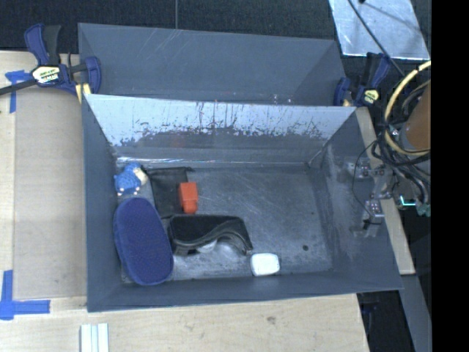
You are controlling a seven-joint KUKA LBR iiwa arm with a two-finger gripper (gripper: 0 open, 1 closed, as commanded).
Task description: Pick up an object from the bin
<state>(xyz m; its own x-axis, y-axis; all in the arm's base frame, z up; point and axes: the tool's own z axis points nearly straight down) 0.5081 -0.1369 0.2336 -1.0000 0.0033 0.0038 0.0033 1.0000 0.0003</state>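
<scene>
At the left of the bin [99, 196] I read a cluster of things packed along the left wall. Uppermost is a small blue-and-white item [130, 179], too small to identify. Directly below it lies a dark blue oval pad [143, 242], its long axis running from the far side towards the near side with a slight tilt, its left edge against the foot of the left wall. Just to the right of the pad's upper end is a flat black piece [167, 185], with a small orange block [188, 197] at its right edge. Below these lies a black curved thing [209, 233], shoe-like in outline, its long axis running across the bin from left to right and its left end meeting the blue pad. At its right end, close to the near wall, sits a white block [264, 263]; I cannot tell whether the two touch. Right of that, the floor is bare up to the right wall. The gripper [370, 211] hangs over the right wall near the rim, above none of these things. I cannot tell whether it stands spread or pressed together. Governing relation: every candidate lies to the left of the gripper, across the bare floor. The white block is the nearest, lying left and towards the near wall. My judgement: no pick has begun. The next move calls for travel leftward and down, and the white block, free on its right side, offers the clearest approach.
</scene>
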